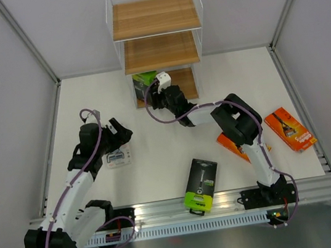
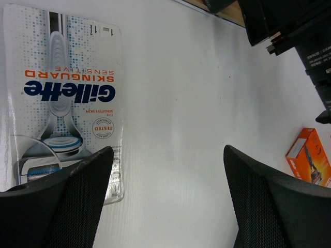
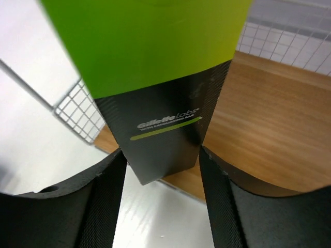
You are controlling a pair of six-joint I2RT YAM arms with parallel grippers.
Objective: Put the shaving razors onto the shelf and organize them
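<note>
One black pack (image 3: 165,134), right pincer (image 3: 161,155) clamped

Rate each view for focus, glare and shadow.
Top external: evenly lit, sharp, only soft shadows on the table. Left wrist: blister pack print crisp, the left tool dark and soft-edged. Right wrist: black pack logo readable, its green end blurred near the lens.

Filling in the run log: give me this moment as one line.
right gripper: shut on black-and-lime pack at shelf bottom tier | left gripper: open, beside blister pack | on table: second black-and-lime pack, two orange packs
</note>
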